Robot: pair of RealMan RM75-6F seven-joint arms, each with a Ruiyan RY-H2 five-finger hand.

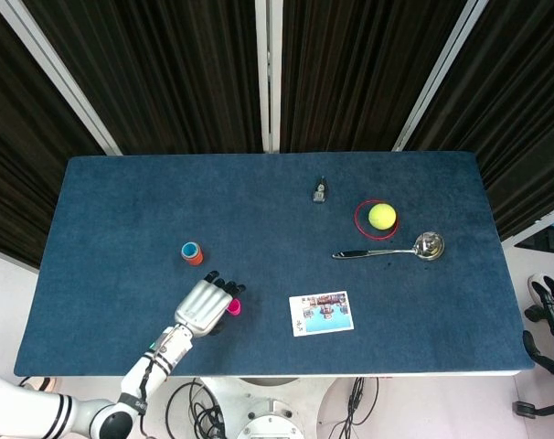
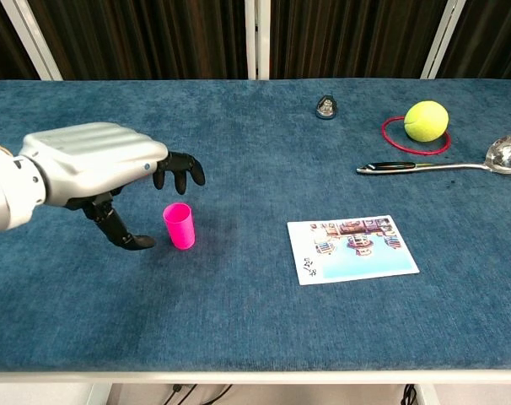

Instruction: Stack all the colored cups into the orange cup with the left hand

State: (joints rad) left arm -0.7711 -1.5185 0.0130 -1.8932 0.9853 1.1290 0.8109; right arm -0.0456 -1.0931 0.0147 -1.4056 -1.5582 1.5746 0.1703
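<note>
**Left hand spread beside pink cup, nothing held**

Left hand [image 2: 99,164] is low over the blue table [image 1: 259,197], palm down, fingers apart, holding nothing. In the chest view the thumb reaches down just left of the pink cup [image 2: 179,225] and the dark fingertips [image 2: 178,171] hang just above and behind the cup; contact can't be confirmed, a small gap shows at the thumb. Head view: fingertips are right at the pink cup's left edge.

Orange cup [image 1: 193,252] stands upright just beyond the hand, toward the far side of the table, with a blue cup nested inside it. The hand blocks it in the chest view.

Right of the hand, near the front edge, a picture card [image 2: 352,248] lies flat. Further right and farther back: small dark metal object [image 2: 325,107], tennis ball [image 2: 426,121] sitting inside a red ring [image 2: 395,142], and a metal ladle [image 2: 458,162] lying just in front of the ring, bowl to the right.

Right hand [image 1: 553,302] is off the table past the right edge, only partly in the head view; can't tell how its fingers lie.
</note>
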